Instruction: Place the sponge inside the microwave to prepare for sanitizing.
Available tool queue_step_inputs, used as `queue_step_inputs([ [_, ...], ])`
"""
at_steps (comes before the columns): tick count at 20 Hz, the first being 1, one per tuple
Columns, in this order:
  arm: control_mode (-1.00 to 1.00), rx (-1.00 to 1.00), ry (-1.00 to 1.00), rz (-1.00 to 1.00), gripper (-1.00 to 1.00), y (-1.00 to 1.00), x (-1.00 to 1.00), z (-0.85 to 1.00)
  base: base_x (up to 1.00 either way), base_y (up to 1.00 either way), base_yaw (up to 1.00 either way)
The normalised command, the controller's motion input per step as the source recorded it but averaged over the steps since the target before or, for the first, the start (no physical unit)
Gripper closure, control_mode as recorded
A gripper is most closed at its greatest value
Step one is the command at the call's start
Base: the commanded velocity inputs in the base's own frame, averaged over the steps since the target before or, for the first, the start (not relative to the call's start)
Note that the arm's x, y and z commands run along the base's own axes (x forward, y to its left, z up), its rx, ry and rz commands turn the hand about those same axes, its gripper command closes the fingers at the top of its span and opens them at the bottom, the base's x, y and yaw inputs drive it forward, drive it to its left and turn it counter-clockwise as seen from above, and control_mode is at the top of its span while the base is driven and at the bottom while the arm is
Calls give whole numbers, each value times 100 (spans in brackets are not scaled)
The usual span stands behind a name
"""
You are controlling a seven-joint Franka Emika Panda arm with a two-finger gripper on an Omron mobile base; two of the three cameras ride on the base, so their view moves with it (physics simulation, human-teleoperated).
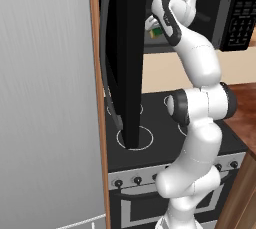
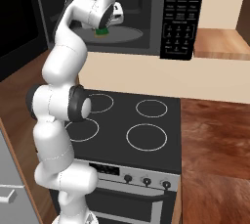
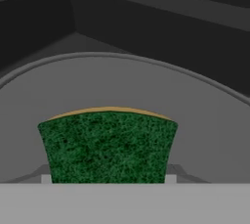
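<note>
Gripping the flat yellow sponge (image 3: pixel 108 147) with its dark green layer, the gripper (image 2: pixel 103 30) reaches inside the large black microwave (image 2: pixel 146 3). The sponge sits clamped between the fingers. Beneath them lies the grey round turntable (image 3: pixel 205 135).

Glossy white rounded arm (image 2: pixel 61 120) segments joined by dark joint bands.

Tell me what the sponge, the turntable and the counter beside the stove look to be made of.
Sponge: coarse, speckled dark green scouring layer over a smooth yellow foam-like edge. Turntable: plain matte grey with a raised rim; glass or plastic, the render leaves it open. Counter: reddish-brown wood, shown by its mottled grain, with a slight sheen.
</note>
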Motion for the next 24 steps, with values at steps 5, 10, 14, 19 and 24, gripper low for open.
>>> queue_step_inputs([
  [5, -100, -1, 0, 0, -100, 2, 10, -26, 0, 0, 0],
  [10, -100, 0, 0, 0, -100, 0, 6, -19, 0, 0, 0],
  [14, -100, 0, 0, 0, -100, 0, 1, -5, 0, 0, 0],
  [19, -100, 0, 0, 0, -100, 0, -7, 1, 0, 0, 0],
  [24, -100, 0, 0, 0, -100, 0, -26, 4, 0, 0, 0],
])
